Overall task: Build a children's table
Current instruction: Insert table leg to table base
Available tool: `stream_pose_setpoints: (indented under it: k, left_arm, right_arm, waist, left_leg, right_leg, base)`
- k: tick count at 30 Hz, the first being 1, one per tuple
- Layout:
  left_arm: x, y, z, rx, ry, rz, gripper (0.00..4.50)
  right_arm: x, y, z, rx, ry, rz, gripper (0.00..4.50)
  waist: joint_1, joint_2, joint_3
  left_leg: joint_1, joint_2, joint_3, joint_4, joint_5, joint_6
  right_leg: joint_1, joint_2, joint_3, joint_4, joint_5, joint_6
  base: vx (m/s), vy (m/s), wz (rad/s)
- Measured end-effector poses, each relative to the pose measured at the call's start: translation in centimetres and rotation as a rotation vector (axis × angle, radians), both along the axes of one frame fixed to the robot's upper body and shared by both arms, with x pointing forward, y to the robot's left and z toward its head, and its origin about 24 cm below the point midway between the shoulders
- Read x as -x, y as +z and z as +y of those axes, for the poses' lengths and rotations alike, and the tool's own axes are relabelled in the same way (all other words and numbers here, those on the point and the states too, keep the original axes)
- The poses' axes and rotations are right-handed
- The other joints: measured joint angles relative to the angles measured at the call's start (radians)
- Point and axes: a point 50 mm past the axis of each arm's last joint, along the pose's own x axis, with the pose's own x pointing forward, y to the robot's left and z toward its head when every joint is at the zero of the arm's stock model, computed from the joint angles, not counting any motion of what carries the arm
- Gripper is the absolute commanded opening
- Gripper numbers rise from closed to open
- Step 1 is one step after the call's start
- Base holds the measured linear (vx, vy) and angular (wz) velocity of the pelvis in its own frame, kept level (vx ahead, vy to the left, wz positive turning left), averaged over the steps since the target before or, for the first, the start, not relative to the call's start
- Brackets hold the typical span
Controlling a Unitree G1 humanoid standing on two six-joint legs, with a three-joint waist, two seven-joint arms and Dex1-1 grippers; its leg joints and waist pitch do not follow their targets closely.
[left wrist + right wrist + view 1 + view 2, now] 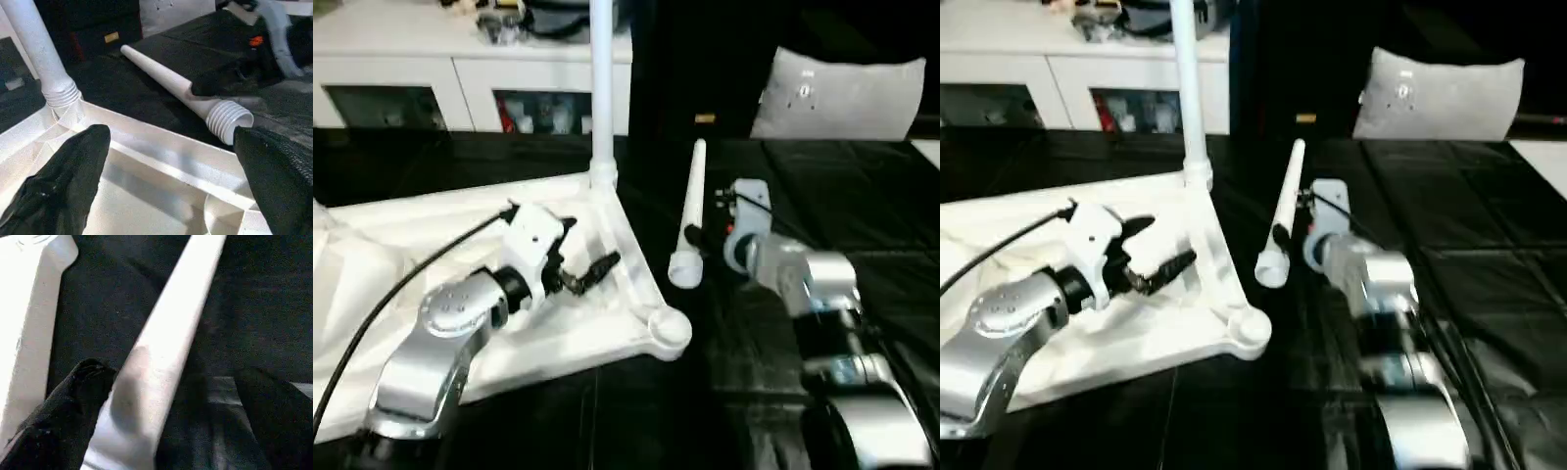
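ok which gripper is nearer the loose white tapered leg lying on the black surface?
Right. The right gripper is open astride the loose white tapered leg. The left gripper is open over the white plastic tabletop's underside, off to the leg's side.

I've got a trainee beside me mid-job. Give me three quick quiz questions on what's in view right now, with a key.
1. True or false: one leg already stands upright in a corner socket of the top.
2. Where does the loose leg lie? A) across the top B) on the dark surface beside the top C) on the cushion
3. Which claw has the loose leg between its open fingers?

Key: 1 true. 2 B. 3 the right claw; the left claw hangs open over the top.
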Motion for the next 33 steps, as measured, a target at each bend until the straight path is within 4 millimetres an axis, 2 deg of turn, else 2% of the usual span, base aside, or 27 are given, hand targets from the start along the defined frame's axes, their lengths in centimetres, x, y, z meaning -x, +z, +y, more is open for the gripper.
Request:
stream_pose_setpoints:
  k: [6, 8, 9, 13, 15, 18, 21, 29, 33]
  left_arm:
    - [0.1, -0.2, -0.3, -0.003, -0.027, 0.021, 4.47]
    - [0.1, -0.1, -0.3, -0.005, -0.032, 0.02, 4.47]
    - [0.0, 0.0, -0.4, -0.006, -0.035, 0.019, 4.49]
    - [0.0, 0.1, -0.6, -0.005, -0.048, 0.026, 4.5]
    - [0.0, 0.0, -0.6, -0.005, -0.05, 0.03, 4.5]
    - [0.0, 0.0, -0.6, -0.009, -0.05, 0.033, 4.5]
    - [0.0, -0.1, -0.6, -0.014, -0.052, 0.041, 4.5]
    - [0.1, -0.2, -0.7, -0.016, -0.058, 0.048, 4.5]
    - [0.1, -0.3, -0.8, -0.017, -0.061, 0.049, 4.5]
  right_arm:
    - [0.0, -2.0, 1.1, -0.045, 0.035, 0.088, 4.5]
    - [-0.1, -2.2, 1.5, -0.059, 0.05, 0.095, 4.5]
    - [-0.2, -2.1, 1.5, -0.055, 0.054, 0.099, 4.21]
    - [-0.3, -2.2, 1.5, -0.05, 0.06, 0.109, 4.08]
    - [-0.4, -2.1, 1.1, -0.023, 0.059, 0.112, 3.72]
    - [-0.5, -2.0, 0.1, 0.014, 0.055, 0.115, 3.69]
    - [-0.4, -2.0, -0.8, 0.032, 0.049, 0.126, 3.37]
    - [-0.2, -2.6, -1.4, 0.024, 0.039, 0.114, 2.75]
    - [-0.2, -2.5, -1.4, 0.024, 0.041, 0.107, 2.67]
  waist:
    - [0.006, 0.001, 0.0]
    - [0.006, 0.001, 0.0]
    - [0.006, 0.001, 0.0]
    - [0.006, 0.001, 0.0]
    - [0.008, 0.001, 0.0]
    - [0.011, 0.001, 0.0]
    - [0.012, 0.001, 0.0]
    - [0.009, 0.005, -0.001]
    - [0.008, 0.005, -0.001]
  left_leg:
    - [-0.001, 0.002, 0.0, 0.0, 0.0, -0.002]
    - [-0.001, 0.002, 0.0, 0.0, 0.0, -0.002]
    - [-0.001, 0.003, 0.001, 0.0, 0.0, -0.002]
    - [-0.001, 0.006, 0.003, 0.0, 0.002, -0.004]
    - [-0.001, 0.007, 0.003, 0.0, 0.003, -0.004]
    - [0.0, 0.012, 0.008, 0.0, 0.005, -0.005]
    - [0.0, 0.016, 0.013, 0.0, 0.007, -0.006]
    - [0.0, 0.024, 0.023, 0.0, 0.009, -0.008]
    - [0.0, 0.025, 0.025, 0.0, 0.009, -0.009]
  right_leg:
    - [0.0, 0.0, -0.002, 0.0, 0.0, -0.001]
    - [0.0, 0.0, -0.003, 0.0, 0.001, -0.001]
    - [0.0, 0.0, -0.003, 0.0, 0.001, -0.002]
    - [0.001, 0.0, -0.005, 0.0, 0.001, -0.002]
    - [0.002, 0.0, -0.008, 0.0, 0.001, -0.002]
    - [0.004, -0.002, -0.012, 0.0, 0.001, -0.003]
    - [0.005, -0.002, -0.013, 0.0, 0.001, -0.003]
    - [0.005, -0.002, -0.015, 0.0, 0.001, -0.003]
    - [0.005, -0.002, -0.015, 0.0, 0.001, -0.003]
  base:
    - [0.0, 0.0, 0.0]
    - [0.0, 0.0, 0.0]
    - [0.0, 0.0, 0.0]
    - [0.0, 0.0, 0.0]
    - [0.0, 0.0, 0.0]
    - [0.0, 0.0, 0.0]
    - [0.0, 0.0, 0.0]
    - [0.0, 0.0, 0.0]
    - [0.0, 0.0, 0.0]
